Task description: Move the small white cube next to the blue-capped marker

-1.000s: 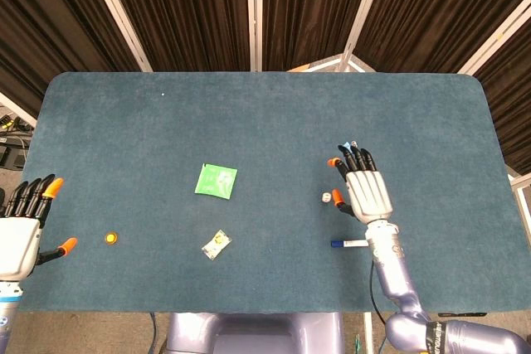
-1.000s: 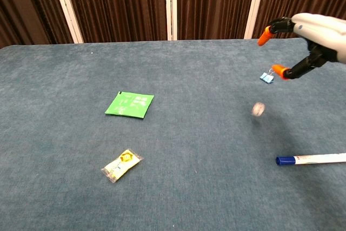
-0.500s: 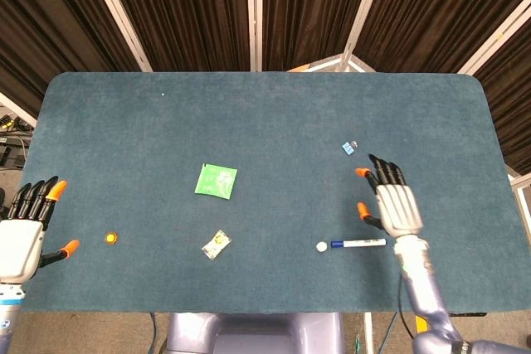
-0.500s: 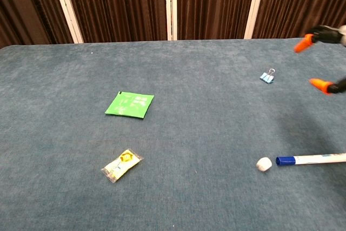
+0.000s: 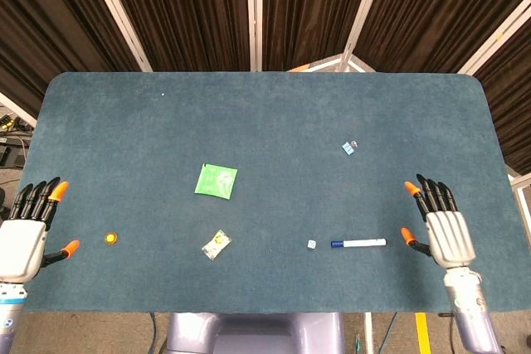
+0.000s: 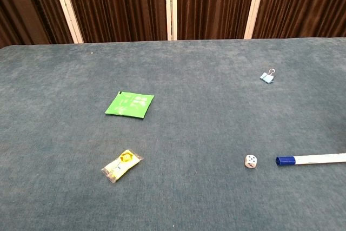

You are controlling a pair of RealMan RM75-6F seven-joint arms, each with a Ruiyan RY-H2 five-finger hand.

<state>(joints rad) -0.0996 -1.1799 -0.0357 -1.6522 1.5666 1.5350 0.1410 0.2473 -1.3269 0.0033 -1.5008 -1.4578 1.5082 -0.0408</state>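
Cube: the small white cube [image 5: 311,244], a die with dots on its faces, lies at rest on the table in the lower right of the chest view [image 6: 250,161], just beside the blue cap of the marker [image 5: 358,243] but not touching it.
Marker: it lies flat, cap end pointing left toward the cube, its white barrel running off the right edge of the chest view [image 6: 312,159].
Change: a second ago the cube was in the air below the right hand, a blur in the chest view; half a second ago it sat closer to the cap, seemingly still rolling. Now it has settled a little further left and the right hand has pulled away to the lower right.
Meaning: the cube looks placed; I judge the task essentially done, with nothing left but to retreat.
Right hand: the right hand [image 5: 444,225] hovers near the right table edge, fingers spread, holding nothing.
Left hand: the left hand [image 5: 23,230] sits at the lower left, fingers apart and empty.
Surface: a table [image 5: 274,122] covered in blue-green felt, with a green packet [image 5: 216,180], a yellow wrapped sweet [image 5: 216,244], an orange button [image 5: 110,238] and a blue binder clip [image 5: 348,147].
Room: dark brown pleated curtains with pale frames behind the table.
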